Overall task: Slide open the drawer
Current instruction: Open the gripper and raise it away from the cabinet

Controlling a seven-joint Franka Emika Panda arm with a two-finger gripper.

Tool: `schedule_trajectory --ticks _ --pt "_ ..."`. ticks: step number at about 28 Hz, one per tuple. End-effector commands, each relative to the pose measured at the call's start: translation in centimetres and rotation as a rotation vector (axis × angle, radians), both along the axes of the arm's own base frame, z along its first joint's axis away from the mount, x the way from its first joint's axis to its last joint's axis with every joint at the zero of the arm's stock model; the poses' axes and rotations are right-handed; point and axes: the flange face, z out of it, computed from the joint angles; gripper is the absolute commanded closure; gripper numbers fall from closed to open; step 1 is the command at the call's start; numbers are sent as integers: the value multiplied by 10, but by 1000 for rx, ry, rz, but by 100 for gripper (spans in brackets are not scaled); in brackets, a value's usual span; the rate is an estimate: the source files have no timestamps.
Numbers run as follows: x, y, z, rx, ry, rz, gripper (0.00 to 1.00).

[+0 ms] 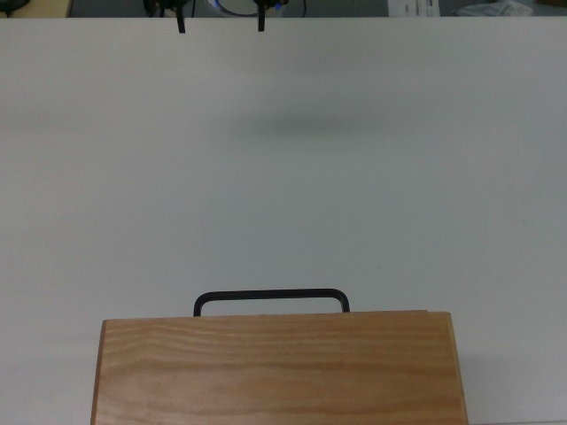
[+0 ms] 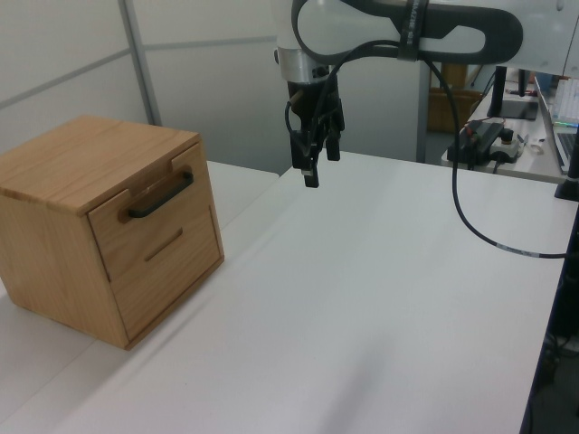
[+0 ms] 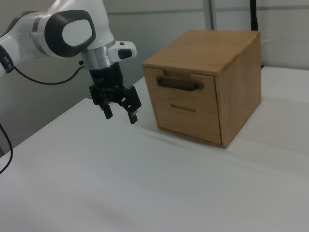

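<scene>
Fingers of the black two-finger gripper [image 3: 120, 114] are hanging spread wide, empty, above the white table [image 2: 380, 298], well apart from the light wooden drawer [image 3: 181, 87] sitting closed at the top of the wooden cabinet box [image 3: 239, 82]. Risk, as I judge it: fingers missing the thin black bar handle [image 2: 161, 198] and striking the front panel, shoving the cabinet. The top view is showing only fingertips at its upper edge, and no drawer front; both side views are showing that.
</scene>
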Motion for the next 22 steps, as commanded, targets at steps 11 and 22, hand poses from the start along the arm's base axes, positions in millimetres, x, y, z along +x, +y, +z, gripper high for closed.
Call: schedule_trajectory --ticks 11,22 --pt "-8 -22 5 9 28 195 0" --pt "-6 2 -3 -61 34 99 0"
